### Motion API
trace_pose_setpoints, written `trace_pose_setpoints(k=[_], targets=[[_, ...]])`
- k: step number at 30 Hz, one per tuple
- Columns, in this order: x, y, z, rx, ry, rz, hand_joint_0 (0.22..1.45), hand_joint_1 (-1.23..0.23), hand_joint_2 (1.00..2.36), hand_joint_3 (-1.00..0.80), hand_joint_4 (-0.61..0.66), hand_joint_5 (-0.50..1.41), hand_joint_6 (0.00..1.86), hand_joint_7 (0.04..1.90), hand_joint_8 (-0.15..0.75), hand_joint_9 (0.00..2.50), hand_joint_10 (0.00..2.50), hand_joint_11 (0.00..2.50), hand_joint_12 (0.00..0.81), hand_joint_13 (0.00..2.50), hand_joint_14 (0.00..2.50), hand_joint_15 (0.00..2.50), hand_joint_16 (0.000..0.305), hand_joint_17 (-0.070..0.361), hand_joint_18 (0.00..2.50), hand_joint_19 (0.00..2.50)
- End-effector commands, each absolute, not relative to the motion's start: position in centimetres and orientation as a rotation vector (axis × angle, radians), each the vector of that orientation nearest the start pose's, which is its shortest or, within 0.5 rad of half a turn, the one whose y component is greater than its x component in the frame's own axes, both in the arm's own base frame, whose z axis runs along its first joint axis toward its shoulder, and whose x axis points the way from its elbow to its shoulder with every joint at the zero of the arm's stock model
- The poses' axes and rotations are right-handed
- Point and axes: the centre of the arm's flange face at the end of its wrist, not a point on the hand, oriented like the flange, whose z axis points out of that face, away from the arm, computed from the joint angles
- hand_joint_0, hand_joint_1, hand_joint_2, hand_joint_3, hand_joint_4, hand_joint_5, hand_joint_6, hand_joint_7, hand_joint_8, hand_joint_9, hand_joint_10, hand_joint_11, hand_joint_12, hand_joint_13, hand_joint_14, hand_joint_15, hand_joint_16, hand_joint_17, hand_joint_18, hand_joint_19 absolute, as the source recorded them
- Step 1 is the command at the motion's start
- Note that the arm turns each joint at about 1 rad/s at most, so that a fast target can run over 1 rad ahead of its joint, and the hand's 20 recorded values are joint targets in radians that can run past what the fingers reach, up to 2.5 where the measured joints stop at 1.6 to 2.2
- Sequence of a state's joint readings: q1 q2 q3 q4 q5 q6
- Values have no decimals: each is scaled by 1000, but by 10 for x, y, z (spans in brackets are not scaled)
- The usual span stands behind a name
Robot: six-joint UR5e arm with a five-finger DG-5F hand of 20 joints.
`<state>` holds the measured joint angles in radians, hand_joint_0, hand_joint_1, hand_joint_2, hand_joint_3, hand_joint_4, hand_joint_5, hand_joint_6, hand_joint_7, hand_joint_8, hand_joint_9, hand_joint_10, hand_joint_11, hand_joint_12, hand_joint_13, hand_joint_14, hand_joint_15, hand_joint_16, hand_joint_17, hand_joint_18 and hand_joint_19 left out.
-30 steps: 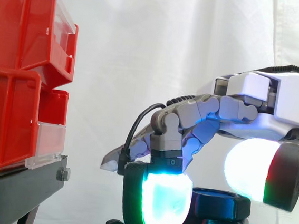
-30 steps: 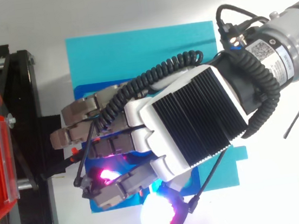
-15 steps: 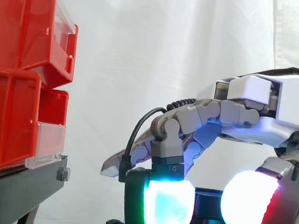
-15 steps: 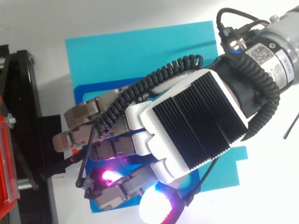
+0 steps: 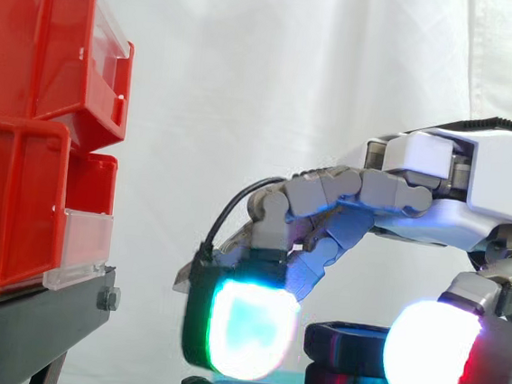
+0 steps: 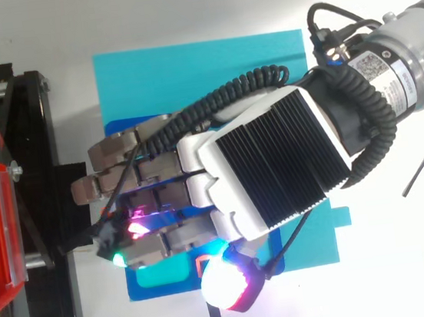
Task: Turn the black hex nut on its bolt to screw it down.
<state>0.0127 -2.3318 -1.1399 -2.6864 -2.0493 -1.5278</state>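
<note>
Beyond the hand (image 5: 497, 183), stacked red bins (image 5: 26, 134)

There is one robot hand (image 5: 502, 184), one black hex nut (image 5: 355, 340), one blue plate (image 6: 201, 71).

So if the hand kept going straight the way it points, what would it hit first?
Probably the black stand under the red bins: in the top view the hand points straight at it. Height match is less certain.

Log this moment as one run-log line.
hand above black hex nut | nut over blue base | grip unclear
</note>
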Motion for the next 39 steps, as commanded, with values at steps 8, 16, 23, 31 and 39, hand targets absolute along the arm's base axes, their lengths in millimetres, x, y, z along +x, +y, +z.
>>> trace_pose_setpoints(k=[8, 16, 23, 31, 39], targets=[[765, -78, 255, -370, 1430, 392, 362, -442, 1000, -500, 293, -100, 503, 871, 295, 851, 4, 115, 375, 525, 0, 0, 63, 142, 387, 535], [764, -78, 254, -371, 1431, 393, 443, -388, 1000, -500, 279, -98, 504, 912, 264, 829, 6, 136, 339, 496, 0, 15, 55, 124, 335, 563], [763, -75, 254, -413, 1423, 403, 408, -385, 1000, -500, 303, -93, 504, 927, 281, 840, 6, 137, 353, 507, 0, 5, 58, 131, 359, 550], [760, -80, 261, -436, 1436, 399, 409, -388, 1000, -500, 317, -86, 504, 956, 281, 840, 6, 144, 352, 509, 1, 6, 58, 131, 364, 549], [761, -88, 268, -428, 1452, 392, 440, -435, 1000, -500, 319, -82, 504, 986, 268, 844, 7, 167, 337, 499, 0, 11, 55, 123, 350, 562]])
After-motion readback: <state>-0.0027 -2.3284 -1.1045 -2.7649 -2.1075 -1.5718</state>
